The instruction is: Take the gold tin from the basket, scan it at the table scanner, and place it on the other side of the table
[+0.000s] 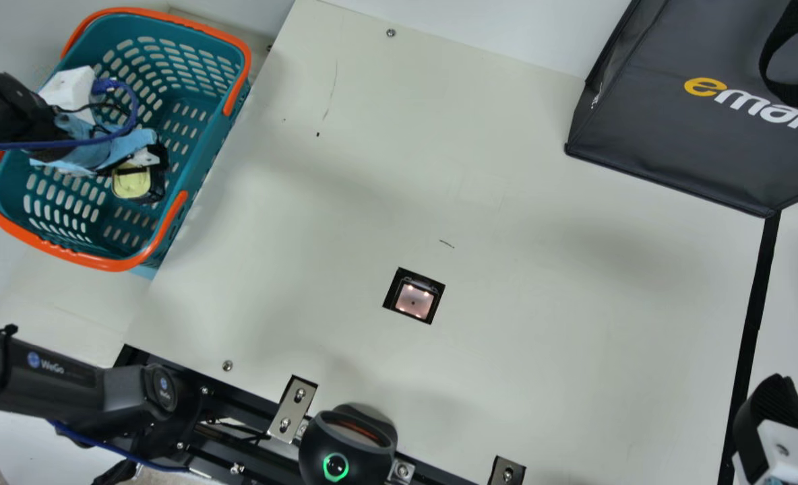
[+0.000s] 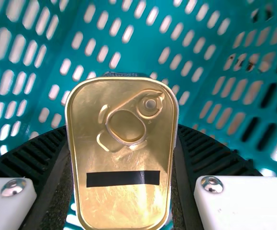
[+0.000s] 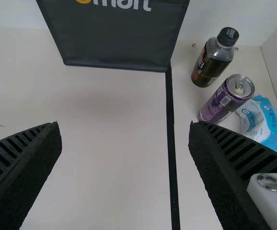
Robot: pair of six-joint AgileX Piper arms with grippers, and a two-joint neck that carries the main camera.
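Looks like a robotics lab — or a workshop much like one — made up as a small shop checkout. Has for shop fittings a teal basket point(image 1: 126, 11) with orange handles, a lit scanner point(image 1: 414, 300) set into the cream table point(image 1: 540, 337), and a dark shopping bag point(image 1: 655, 135); beyond a black strip point(image 1: 753, 316), also a bottle point(image 3: 214, 57), a purple can point(image 3: 226, 98) and a soft packet point(image 3: 261, 122). Gives the lab away with a black robot arm point(image 1: 48, 377), a dark metal frame point(image 1: 237, 441) with bolted brackets point(image 1: 293, 409), a blue cable point(image 1: 119, 453) and bare screws point(image 1: 391, 32) in the table — and with a plain pale wall point(image 3: 14, 12) behind.
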